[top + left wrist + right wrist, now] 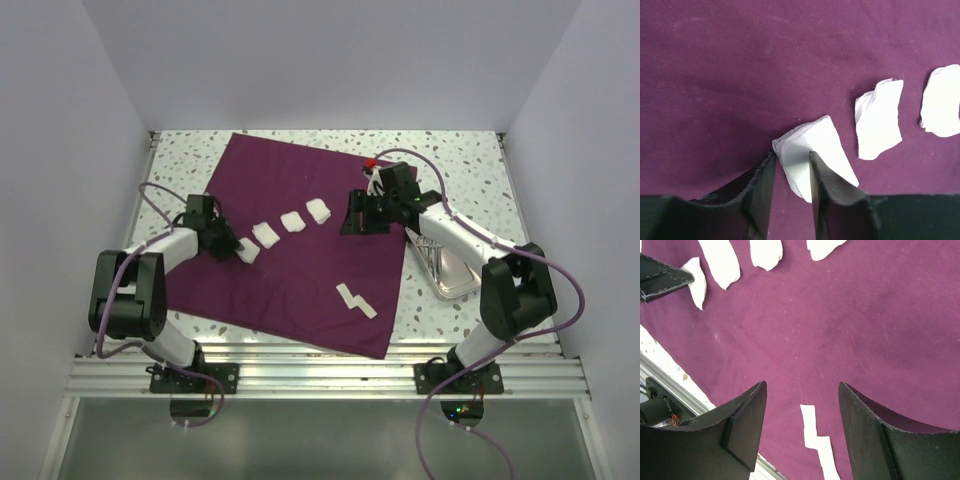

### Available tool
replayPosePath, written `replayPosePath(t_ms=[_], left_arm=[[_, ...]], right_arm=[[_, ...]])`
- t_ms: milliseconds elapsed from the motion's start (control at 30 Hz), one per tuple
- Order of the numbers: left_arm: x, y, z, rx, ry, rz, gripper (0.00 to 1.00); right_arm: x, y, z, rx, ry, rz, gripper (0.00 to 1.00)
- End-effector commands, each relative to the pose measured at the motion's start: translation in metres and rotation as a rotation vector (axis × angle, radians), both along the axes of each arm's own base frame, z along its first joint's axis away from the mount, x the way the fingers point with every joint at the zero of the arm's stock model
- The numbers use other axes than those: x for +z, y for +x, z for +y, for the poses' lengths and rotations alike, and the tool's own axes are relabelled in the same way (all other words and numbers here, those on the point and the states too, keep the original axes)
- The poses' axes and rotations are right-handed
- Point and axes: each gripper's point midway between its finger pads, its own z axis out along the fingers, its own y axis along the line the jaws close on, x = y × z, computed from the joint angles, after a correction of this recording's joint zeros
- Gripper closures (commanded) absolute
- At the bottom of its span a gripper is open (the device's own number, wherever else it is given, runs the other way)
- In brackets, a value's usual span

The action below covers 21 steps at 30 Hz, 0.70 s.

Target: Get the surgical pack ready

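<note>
Surgical pack point(300, 270) is not yet wrapped. Its purple cloth point(740, 60) is laid flat mid-counter point(450, 160), with a gauze row point(293, 221) across the left-centre and two gauze strips point(356, 300) loose by the near-right edge. Tray point(460, 285) sits right, just off the cloth, and is only partly hidden by the right arm, with metal instruments visible in it.

Left pincer point(792, 155) is narrowed to a small gap over the leftmost gauze point(825, 145). Gauze is seen in the gap, but a firm hold cannot be confirmed. Right pincer point(801, 387) is spread wide above bare cloth, nothing held.

Risks:
- Cloth could be pinched along with the gauze, as the tips sit right at the fabric. A lift would then ruck the cloth and scatter the row.
- Gauze is light and limp, so it could slip from an edge-only hold.
- Strips by the edge could be left outside a fold or swept onto the counter.
</note>
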Motion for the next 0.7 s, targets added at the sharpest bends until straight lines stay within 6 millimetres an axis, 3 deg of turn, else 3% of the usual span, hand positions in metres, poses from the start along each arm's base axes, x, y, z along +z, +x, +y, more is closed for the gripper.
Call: replayPosePath(t_ms=[0, 400, 667], left_arm=[[-0.007, 0.007, 0.005, 0.017, 0.008, -0.002, 0.65], [0.005, 0.005, 0.013, 0.055, 0.039, -0.019, 0.8], [0.024, 0.006, 0.015, 0.072, 0.042, -0.059, 1.0]], right_arm=[[0.018, 0.003, 0.004, 0.022, 0.028, -0.069, 0.37], [0.016, 0.001, 0.006, 0.032, 0.021, -0.065, 0.37], [0.013, -0.001, 0.009, 0.041, 0.019, -0.056, 0.37]])
